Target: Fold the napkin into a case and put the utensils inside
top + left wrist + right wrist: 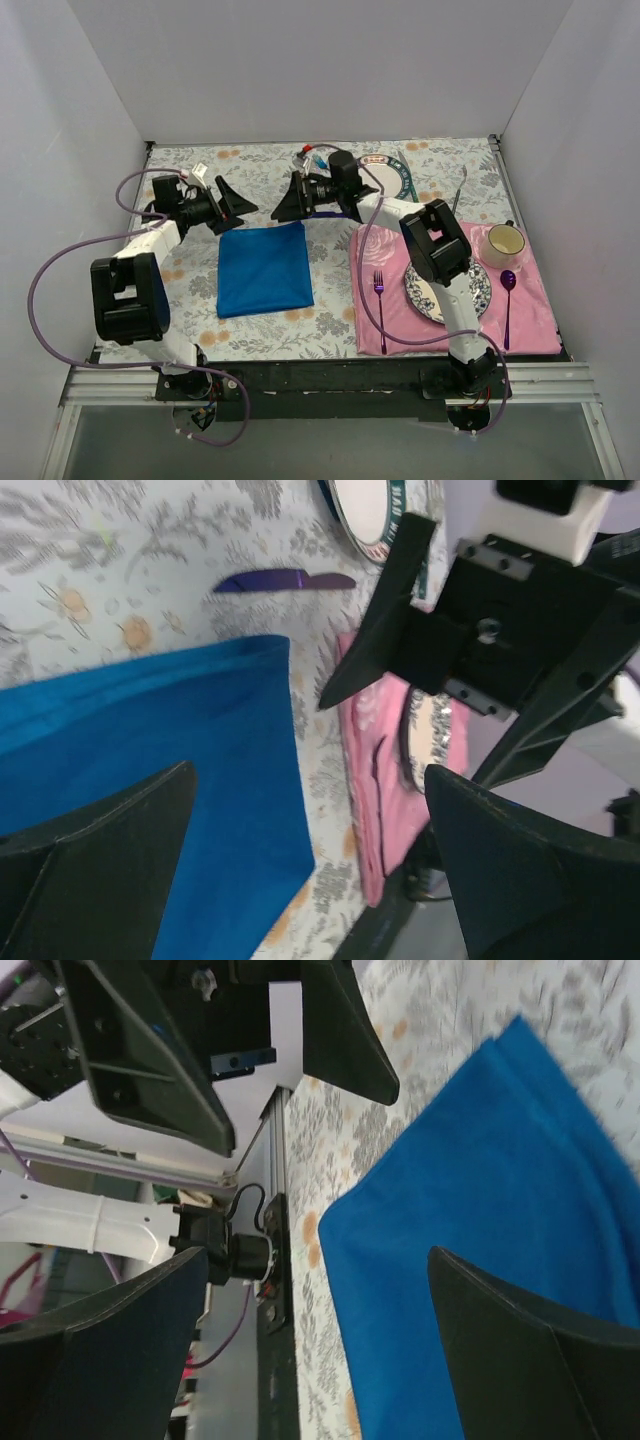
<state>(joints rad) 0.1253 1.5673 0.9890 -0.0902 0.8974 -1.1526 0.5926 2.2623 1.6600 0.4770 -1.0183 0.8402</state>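
Observation:
The blue napkin (262,268) lies flat on the flowered tablecloth, folded to a rough square. It also shows in the left wrist view as napkin (150,740) and in the right wrist view as napkin (500,1180). My left gripper (238,206) and right gripper (277,208) face each other just above the napkin's far edge. Both are open and hold nothing: left gripper (310,780), right gripper (318,1255). A dark purple knife (285,580) lies on the cloth beyond the napkin. A slim pale utensil (458,193) lies at the back right; too small to tell its kind.
A pink placemat (540,320) on the right carries a patterned plate (482,292), a cup (505,240), a magenta fork (380,297) and a purple spoon (508,300). Another plate (390,180) sits at the back. White walls enclose the table.

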